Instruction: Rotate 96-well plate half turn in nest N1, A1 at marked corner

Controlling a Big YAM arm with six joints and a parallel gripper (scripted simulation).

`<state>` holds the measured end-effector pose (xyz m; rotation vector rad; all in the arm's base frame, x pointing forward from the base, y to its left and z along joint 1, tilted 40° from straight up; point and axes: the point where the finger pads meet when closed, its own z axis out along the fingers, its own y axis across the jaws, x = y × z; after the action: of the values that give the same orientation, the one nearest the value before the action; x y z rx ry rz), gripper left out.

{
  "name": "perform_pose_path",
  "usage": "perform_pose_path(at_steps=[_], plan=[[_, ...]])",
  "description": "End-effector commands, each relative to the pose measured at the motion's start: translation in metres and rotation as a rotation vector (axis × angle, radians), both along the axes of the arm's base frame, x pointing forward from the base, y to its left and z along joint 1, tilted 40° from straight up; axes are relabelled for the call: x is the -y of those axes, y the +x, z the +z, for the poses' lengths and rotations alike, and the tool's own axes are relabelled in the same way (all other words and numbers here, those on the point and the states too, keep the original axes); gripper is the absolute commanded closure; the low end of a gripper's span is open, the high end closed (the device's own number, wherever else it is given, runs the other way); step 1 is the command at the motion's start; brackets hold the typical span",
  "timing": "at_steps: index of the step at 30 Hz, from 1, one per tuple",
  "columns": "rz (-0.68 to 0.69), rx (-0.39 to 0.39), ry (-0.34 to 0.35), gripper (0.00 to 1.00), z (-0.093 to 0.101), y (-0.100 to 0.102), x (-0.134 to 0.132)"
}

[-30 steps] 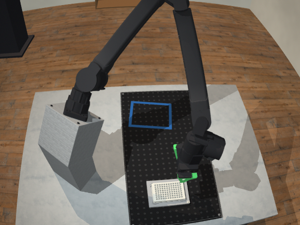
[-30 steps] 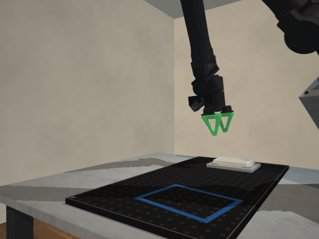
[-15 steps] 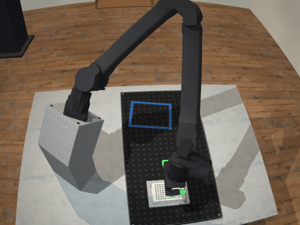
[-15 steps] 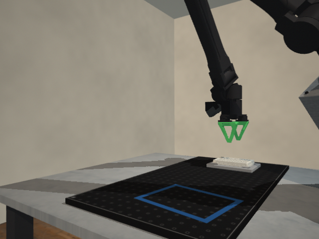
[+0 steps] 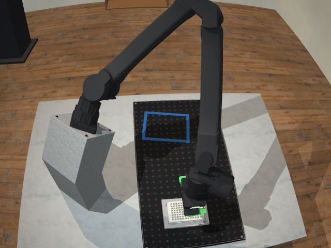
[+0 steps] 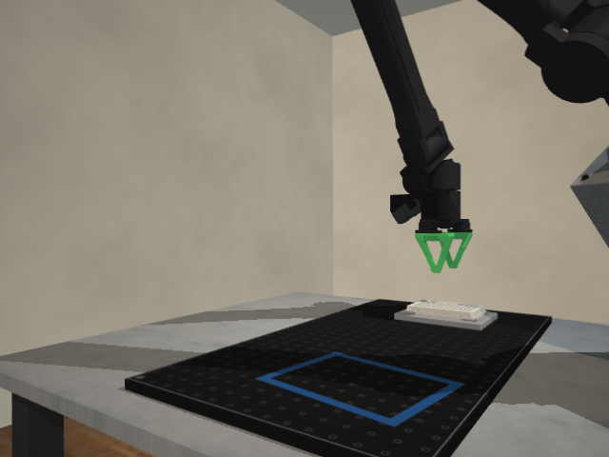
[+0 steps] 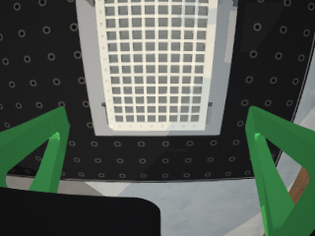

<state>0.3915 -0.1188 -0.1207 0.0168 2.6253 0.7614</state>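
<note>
The white 96-well plate (image 5: 182, 213) sits flat in the grey nest N1 (image 5: 186, 225) at the near end of the black deck. It also shows in the exterior view (image 6: 444, 309) and in the wrist view (image 7: 157, 62). My gripper (image 6: 443, 255) has green fingers, is open and empty, and hangs well above the plate, pointing down. In the wrist view the fingers spread wide with the plate ahead of them. I cannot make out the plate's cut corner.
The blue taped outline B1 (image 5: 166, 126) lies at the far end of the deck (image 5: 184, 170) and shows in the exterior view (image 6: 361, 386). The arm's grey pedestal (image 5: 76, 157) stands left of the deck. The table edge is near the nest.
</note>
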Motion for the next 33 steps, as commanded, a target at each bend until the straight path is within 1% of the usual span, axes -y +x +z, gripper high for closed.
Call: perform_pose_path(at_steps=[1, 5, 6, 19, 33], plan=[[-0.006, 0.017, -0.009, 0.00, 0.004, 0.005, 0.006], [-0.006, 0.017, -0.009, 0.00, 0.004, 0.005, 0.006], [0.007, 0.005, -0.001, 0.00, -0.004, 0.003, -0.004], [0.003, 0.012, -0.007, 0.00, -0.017, 0.016, -0.010], [0.003, 0.006, -0.003, 0.00, -0.034, 0.020, -0.023]])
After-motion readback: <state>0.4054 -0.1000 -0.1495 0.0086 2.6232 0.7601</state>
